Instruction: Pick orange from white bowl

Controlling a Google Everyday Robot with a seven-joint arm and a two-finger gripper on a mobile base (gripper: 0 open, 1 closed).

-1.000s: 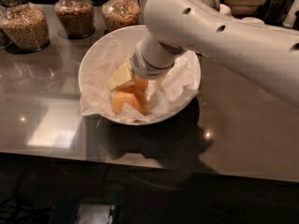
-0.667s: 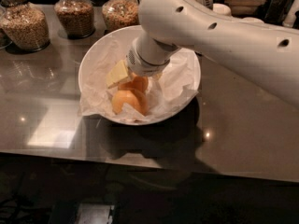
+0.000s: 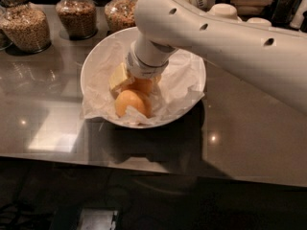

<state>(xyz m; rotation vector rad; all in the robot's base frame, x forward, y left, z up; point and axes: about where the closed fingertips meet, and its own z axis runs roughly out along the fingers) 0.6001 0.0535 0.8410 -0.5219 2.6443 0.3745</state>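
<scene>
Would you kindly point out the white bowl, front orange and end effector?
white bowl (image 3: pixel 88 56): camera view, bare left rim.
front orange (image 3: pixel 132 102): camera view, peel middle.
end effector (image 3: pixel 128 82): camera view, its tip, inside the bowl.

Three grain-filled glass jars (image 3: pixel 76 13) at back left, glossy grey countertop (image 3: pixel 249 143), small white bowls (image 3: pixel 225 9) behind
</scene>
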